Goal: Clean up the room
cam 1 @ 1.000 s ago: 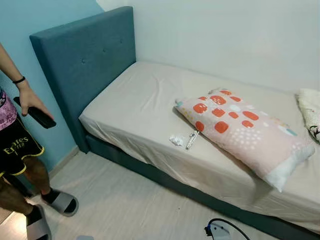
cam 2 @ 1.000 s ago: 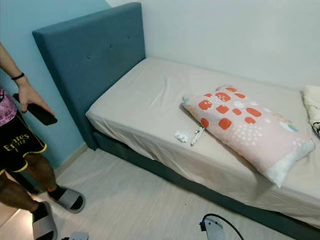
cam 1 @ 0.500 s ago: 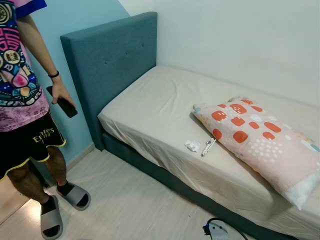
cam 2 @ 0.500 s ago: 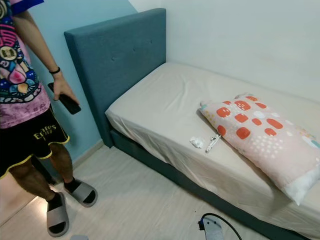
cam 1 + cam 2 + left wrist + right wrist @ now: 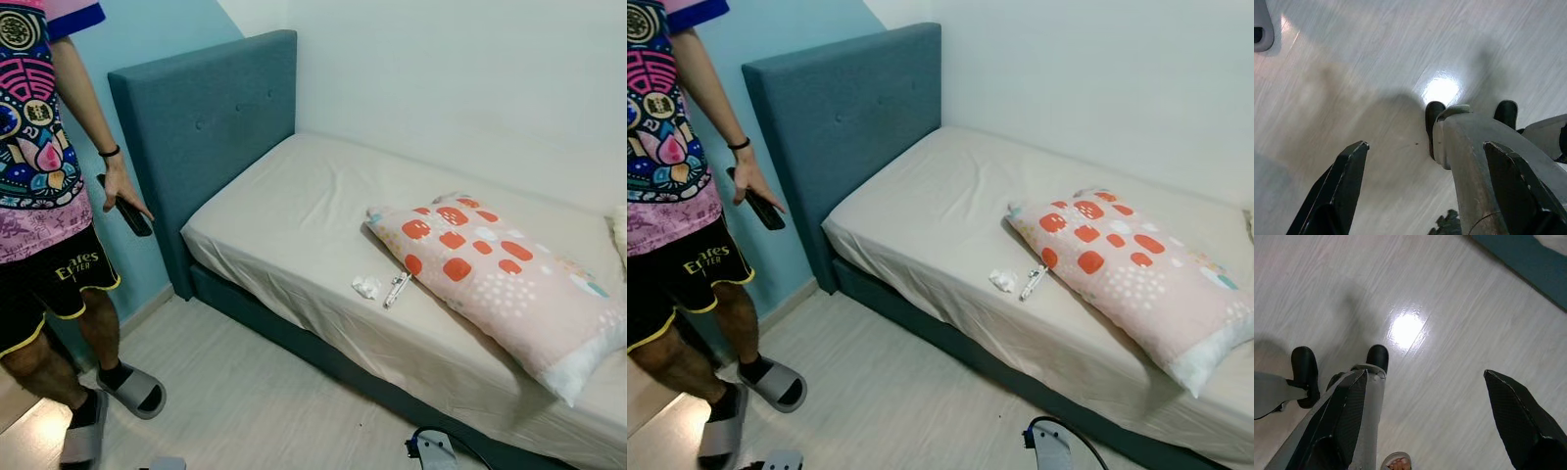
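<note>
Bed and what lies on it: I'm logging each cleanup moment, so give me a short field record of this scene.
bed: beige sheet, blue headboard, against a white wall
pillow: pink with orange patches, lying on the sheet
litter: crumpled white tissue and a small white tube-like item, side by side by the pillow's near edge
person: stands at the robot's left by the headboard, hand holding a dark phone, grey slippers
left gripper: open, hanging over the floor
right gripper: open, hanging over the floor
</note>
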### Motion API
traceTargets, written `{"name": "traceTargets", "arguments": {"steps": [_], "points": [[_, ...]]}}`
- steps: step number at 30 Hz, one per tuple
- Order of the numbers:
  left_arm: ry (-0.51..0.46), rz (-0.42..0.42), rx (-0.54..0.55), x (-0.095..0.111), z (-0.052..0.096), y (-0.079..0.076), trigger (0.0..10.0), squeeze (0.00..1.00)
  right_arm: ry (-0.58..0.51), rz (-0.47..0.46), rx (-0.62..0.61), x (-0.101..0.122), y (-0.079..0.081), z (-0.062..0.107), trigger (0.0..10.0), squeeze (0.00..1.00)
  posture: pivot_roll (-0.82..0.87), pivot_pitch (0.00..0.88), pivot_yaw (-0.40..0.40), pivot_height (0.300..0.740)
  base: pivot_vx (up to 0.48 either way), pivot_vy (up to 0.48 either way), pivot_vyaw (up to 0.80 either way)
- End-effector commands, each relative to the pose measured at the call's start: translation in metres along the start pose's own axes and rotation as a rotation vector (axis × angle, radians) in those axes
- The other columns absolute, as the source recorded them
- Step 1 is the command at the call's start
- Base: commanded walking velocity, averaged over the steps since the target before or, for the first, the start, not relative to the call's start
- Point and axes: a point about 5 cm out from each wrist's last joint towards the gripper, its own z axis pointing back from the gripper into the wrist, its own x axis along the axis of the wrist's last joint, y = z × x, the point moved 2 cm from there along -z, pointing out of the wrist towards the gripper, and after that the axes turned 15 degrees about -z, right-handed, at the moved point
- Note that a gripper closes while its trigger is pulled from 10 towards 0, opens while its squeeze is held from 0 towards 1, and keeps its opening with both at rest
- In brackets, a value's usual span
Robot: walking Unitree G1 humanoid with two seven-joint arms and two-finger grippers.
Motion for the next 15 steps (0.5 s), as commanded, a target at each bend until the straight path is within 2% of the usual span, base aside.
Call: {"name": "traceTargets", "arguments": {"steps": [1, 7, 12, 15], "points": [[-0.003, 0.032, -0.005, 0.0013, -0.0009, -0.0046, 10.0, 0.0, -0.004, 0.028, -0.012, 0.0026, -0.003, -0.0001, 10.0, 0.0, -0.03, 0.0, -0.066, 0.74, 0.0, 0.0, 0.8], [0.004, 0.03, -0.009, 0.0022, -0.0016, -0.0067, 10.0, 0.0, -0.004, 0.01, -0.014, 0.004, -0.0047, -0.0002, 10.0, 0.0, -0.04, 0.0, -0.067, 0.74, 0.0, 0.0, 0.8], [0.007, 0.037, -0.017, 0.0039, -0.0025, -0.0096, 10.0, 0.0, -0.007, -0.015, -0.038, 0.0059, -0.0086, -0.0002, 10.0, 0.0, -0.05, 0.0, -0.056, 0.74, 0.0, 0.0, 0.0], [0.011, 0.01, -0.026, 0.0051, -0.003, -0.0109, 10.0, 0.0, -0.01, -0.024, -0.044, 0.0069, -0.0098, -0.0002, 10.0, 0.0, -0.05, 0.0, -0.054, 0.74, 0.0, -0.48, 0.0]]}}
